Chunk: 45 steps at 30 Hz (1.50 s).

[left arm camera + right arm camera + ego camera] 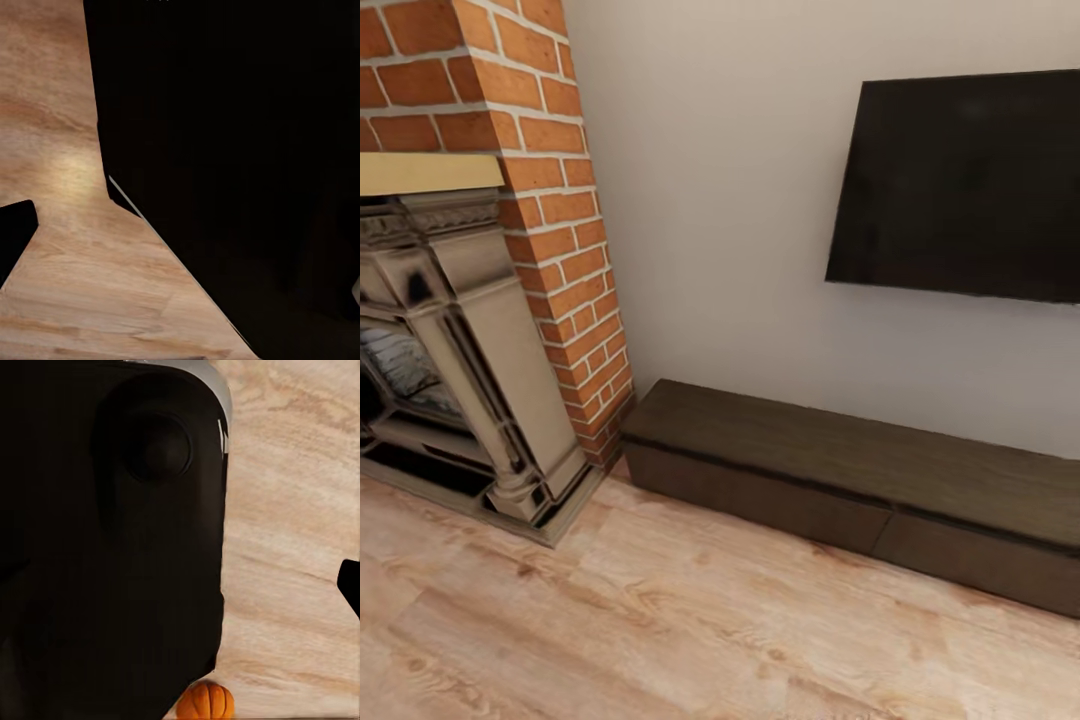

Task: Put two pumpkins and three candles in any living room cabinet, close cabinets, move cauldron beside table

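Against the pale wall, under the dark television (960, 180), the long low cabinet (840, 450) lies on the wooden floor (660, 620), its left end just beside the brick column (560, 200) of the fireplace (450, 350). Its two plain fronts look flush and closed, with one seam between them, and its flat top is bare. From the head view no arm reaches into the scene, so the robot seems to be standing back and facing the cabinet rather than working on it.

In the right wrist view, one small orange pumpkin (205, 702) sits on the floor, partly hidden behind a large black body that I take to be part of the robot itself. How near it lies to the cabinet cannot be judged. The left wrist view gives dark shapes over floorboards. In both wrist views a dark sliver at the edge may be a fingertip, but whether either hand is wide, narrow or holding anything I cannot tell.

I judge this to be the early, approaching step: nothing appears to be stored, and the fronts are shut. The next move likely calls for either opening one front, which has no handle and so needs a careful catch on its edge, or lowering the right arm to the pumpkin beside the base.
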### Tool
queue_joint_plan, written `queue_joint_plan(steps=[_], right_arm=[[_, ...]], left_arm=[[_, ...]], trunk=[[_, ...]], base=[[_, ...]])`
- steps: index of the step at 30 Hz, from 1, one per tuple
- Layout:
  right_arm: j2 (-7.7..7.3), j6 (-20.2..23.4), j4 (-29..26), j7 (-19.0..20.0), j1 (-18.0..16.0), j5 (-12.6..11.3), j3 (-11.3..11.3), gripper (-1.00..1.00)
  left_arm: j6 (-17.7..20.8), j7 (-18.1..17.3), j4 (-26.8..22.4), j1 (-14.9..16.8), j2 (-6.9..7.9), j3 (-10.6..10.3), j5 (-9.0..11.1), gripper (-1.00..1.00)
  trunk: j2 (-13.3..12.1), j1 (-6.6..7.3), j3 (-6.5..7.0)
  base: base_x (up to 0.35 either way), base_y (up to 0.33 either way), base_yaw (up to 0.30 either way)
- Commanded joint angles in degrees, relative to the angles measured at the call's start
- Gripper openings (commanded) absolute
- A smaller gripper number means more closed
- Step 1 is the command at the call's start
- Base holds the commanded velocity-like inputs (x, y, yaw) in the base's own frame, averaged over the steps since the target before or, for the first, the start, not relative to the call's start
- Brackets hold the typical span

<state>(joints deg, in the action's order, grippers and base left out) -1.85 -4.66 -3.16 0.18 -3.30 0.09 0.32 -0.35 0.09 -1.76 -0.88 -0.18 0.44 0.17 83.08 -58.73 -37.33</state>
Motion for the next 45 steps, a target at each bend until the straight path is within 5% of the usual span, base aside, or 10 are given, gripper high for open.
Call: queue_joint_plan(steps=[1,22,45], right_arm=[[0.0,0.0,0.0,0.0,0.0,0.0,0.0,1.0],[-0.03,-0.1,0.0,0.0,0.0,0.0,0.0,1.0],[-0.18,0.0,-0.3,-0.5,0.0,0.0,-0.2,1.0]], left_arm=[[0.0,0.0,0.0,0.0,0.0,0.0,0.0,1.0],[0.0,0.0,0.0,0.0,0.0,0.0,-0.1,1.0],[0.0,0.0,0.0,0.0,0.0,0.0,-0.1,1.0]], trunk=[[0.0,0.0,0.02],[0.0,0.0,0.56],[0.0,0.0,0.58]], base=[[0.006,0.274,-0.285],[0.113,0.234,-0.283],[0.004,0.003,-0.014]])
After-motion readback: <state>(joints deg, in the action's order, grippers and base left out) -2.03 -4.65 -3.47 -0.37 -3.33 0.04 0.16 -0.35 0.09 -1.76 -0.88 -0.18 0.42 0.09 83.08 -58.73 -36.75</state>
